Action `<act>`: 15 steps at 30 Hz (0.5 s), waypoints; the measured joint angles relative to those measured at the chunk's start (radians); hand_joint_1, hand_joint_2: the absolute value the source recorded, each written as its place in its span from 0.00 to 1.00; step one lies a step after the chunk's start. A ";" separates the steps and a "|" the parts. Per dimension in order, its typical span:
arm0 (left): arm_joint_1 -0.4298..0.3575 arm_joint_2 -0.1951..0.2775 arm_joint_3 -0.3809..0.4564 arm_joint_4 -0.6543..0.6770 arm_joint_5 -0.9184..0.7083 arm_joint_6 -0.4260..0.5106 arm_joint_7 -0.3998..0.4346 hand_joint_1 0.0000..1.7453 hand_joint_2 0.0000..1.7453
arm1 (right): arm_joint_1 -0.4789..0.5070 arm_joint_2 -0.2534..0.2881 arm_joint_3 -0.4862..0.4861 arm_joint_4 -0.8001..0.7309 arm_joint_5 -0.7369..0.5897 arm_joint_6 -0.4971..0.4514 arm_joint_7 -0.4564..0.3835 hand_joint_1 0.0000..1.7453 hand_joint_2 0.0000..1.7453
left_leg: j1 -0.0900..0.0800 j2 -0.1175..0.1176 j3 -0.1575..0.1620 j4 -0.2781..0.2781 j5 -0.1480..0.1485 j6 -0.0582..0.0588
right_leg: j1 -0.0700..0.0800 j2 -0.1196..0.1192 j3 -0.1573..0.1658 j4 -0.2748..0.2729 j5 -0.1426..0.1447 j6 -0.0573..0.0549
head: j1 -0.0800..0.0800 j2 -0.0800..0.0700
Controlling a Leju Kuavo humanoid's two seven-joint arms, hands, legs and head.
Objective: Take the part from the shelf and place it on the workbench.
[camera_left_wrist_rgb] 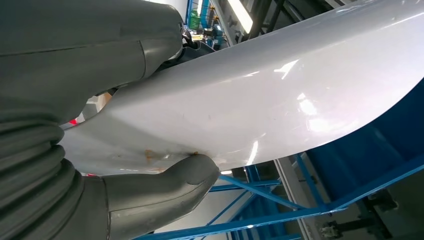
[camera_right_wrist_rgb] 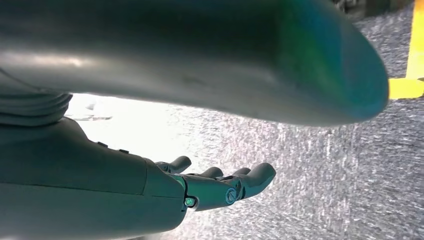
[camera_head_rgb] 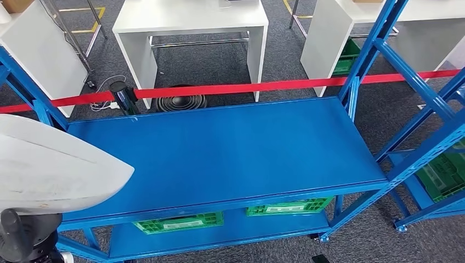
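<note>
The left robot hand (camera_left_wrist_rgb: 125, 125) clamps the smooth, glossy white curved part (camera_head_rgb: 55, 167) between thumb and fingers at the frame's lower left, its long axis horizontal, rounded tip pointing right over the blue metal shelf (camera_head_rgb: 230, 153); the right robot hand (camera_right_wrist_rgb: 210, 187) hangs empty, fingers loosely extended.

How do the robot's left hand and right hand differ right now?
The left hand grips the large white part, its thumb pressed against the glossy surface, while the right hand holds nothing. The left hand's fingers clamp around the part's edge; the right hand's fingers lie stretched out and apart over grey carpet. Both have grey covers.
</note>
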 joint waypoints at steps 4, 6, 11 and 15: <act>0.009 0.005 0.000 0.005 0.019 0.017 0.026 1.00 1.00 | -0.002 0.009 -0.004 0.001 0.003 0.001 0.006 0.00 0.00 | -0.001 -0.005 -0.009 0.008 0.012 -0.030 | 0.006 0.005 0.013 -0.049 0.023 -0.032 | -0.001 0.000; 0.023 0.011 0.000 0.006 0.025 0.029 0.041 1.00 1.00 | -0.003 0.014 -0.007 0.002 0.004 0.000 0.015 0.00 0.00 | 0.001 -0.005 -0.023 0.023 -0.006 -0.043 | 0.003 0.001 0.000 -0.055 0.035 -0.050 | -0.002 0.000; 0.053 0.031 0.000 0.006 0.046 0.047 0.062 1.00 1.00 | 0.001 0.017 -0.014 0.003 0.009 0.000 0.022 0.00 0.00 | 0.006 -0.004 -0.082 0.269 -0.184 -0.062 | 0.004 -0.004 -0.052 -0.056 0.078 -0.063 | -0.006 0.000; 0.077 0.040 0.000 -0.001 0.073 0.058 0.088 1.00 1.00 | -0.001 0.018 -0.025 0.004 -0.015 0.000 -0.002 0.00 0.00 | 0.003 -0.004 0.078 0.094 -0.129 -0.047 | 0.007 -0.005 -0.081 -0.054 0.109 -0.055 | -0.006 0.000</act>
